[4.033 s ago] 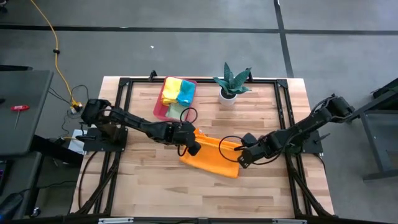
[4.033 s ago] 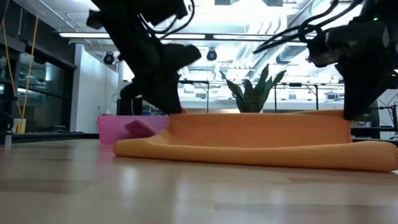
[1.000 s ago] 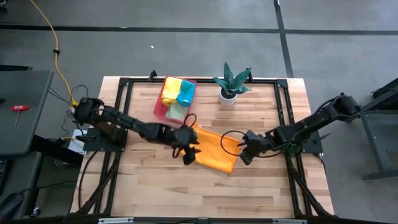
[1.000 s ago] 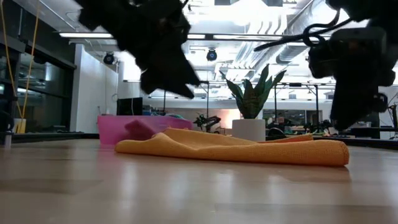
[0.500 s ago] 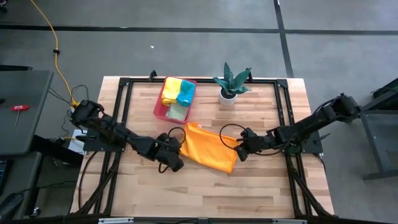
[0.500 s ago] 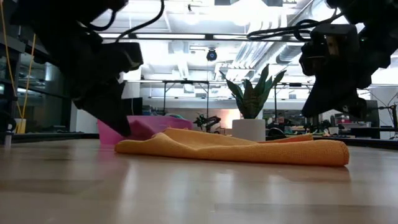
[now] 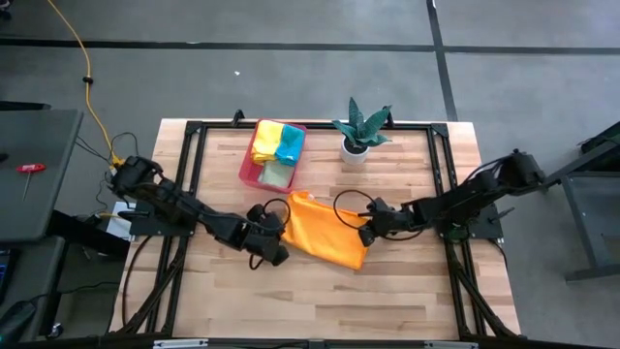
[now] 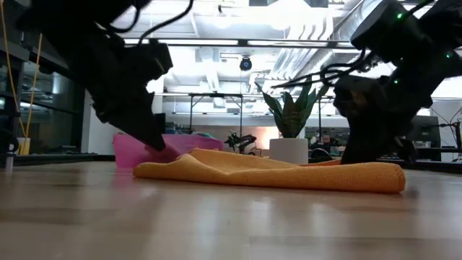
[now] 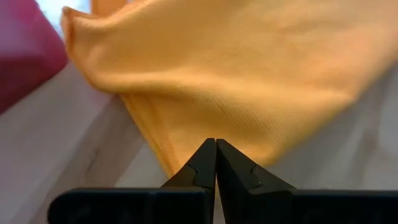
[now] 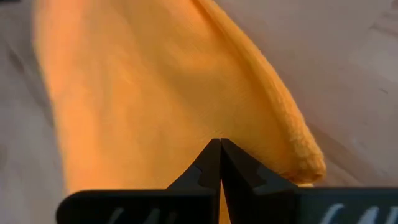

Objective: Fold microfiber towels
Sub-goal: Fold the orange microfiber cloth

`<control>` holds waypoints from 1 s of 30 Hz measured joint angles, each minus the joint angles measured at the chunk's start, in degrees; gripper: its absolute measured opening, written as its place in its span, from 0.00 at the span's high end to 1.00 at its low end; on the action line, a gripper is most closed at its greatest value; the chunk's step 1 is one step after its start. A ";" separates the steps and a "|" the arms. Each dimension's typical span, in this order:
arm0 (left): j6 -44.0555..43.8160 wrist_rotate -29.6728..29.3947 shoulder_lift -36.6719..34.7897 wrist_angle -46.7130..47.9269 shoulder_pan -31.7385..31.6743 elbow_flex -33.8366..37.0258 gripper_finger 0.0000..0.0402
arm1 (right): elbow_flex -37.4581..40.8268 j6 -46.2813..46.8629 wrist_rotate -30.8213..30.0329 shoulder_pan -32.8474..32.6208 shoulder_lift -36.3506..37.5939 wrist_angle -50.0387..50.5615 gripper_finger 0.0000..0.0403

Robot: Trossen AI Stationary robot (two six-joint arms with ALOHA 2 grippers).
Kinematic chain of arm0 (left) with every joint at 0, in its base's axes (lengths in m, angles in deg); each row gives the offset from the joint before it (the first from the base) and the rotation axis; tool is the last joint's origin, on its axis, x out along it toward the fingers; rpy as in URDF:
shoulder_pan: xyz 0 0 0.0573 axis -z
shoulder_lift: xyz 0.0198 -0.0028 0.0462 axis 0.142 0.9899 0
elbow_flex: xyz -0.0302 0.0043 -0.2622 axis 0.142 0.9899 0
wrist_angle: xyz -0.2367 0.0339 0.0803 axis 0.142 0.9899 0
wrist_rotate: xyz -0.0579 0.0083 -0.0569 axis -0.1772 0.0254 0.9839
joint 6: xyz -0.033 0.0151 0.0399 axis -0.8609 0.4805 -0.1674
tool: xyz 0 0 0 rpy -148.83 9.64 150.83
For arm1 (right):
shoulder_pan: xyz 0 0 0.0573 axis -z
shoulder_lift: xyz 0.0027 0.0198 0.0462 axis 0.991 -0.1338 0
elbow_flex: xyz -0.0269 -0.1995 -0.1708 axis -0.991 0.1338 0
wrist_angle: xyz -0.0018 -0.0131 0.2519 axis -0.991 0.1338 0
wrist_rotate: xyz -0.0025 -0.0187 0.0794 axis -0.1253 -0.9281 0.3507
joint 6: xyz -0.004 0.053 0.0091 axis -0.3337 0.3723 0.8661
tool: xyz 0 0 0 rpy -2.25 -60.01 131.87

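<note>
Orange towel (image 7: 325,231) lies folded between left gripper (image 7: 274,254) and right gripper (image 7: 369,229), both jaws closed, empty.

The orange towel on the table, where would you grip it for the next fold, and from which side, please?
Probably the orange towel by the corner near the left gripper, approached low from its left: it lies flat, and only that thin edge offers a pinchable lip.

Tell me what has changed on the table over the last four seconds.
The orange towel, earlier held up along its far edge by both claws, now lies folded flat. The left claw let go and drew back toward its own side; the right claw also released and sits at the towel's other edge. Both are shut. The pink tray and plant stayed put.
</note>
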 joint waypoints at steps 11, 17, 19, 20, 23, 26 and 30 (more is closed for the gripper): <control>-1.46 6.25 3.59 4.28 -1.29 -0.06 1.00 | -0.80 1.39 1.13 0.05 -2.11 2.20 1.00; -10.68 6.35 1.64 14.69 2.22 -0.14 1.00 | -0.97 2.47 1.13 0.04 -2.02 4.59 1.00; -12.66 6.39 1.15 15.53 3.60 -0.06 1.00 | -0.91 2.44 1.11 0.05 -2.04 4.37 1.00; -13.60 6.55 0.75 15.51 4.24 -0.03 1.00 | -0.87 2.44 1.13 0.03 -1.98 4.19 1.00; -15.22 5.68 -0.32 16.08 5.60 -0.21 1.00 | -0.72 2.02 1.18 0.04 -1.56 3.31 1.00; -14.42 2.81 -1.91 15.53 5.96 -1.35 1.00 | -0.49 1.32 1.54 0.05 0.06 3.34 1.00; -11.27 -1.45 -4.36 14.42 5.54 -2.55 1.00 | -0.43 -1.30 1.72 0.05 5.08 3.43 1.00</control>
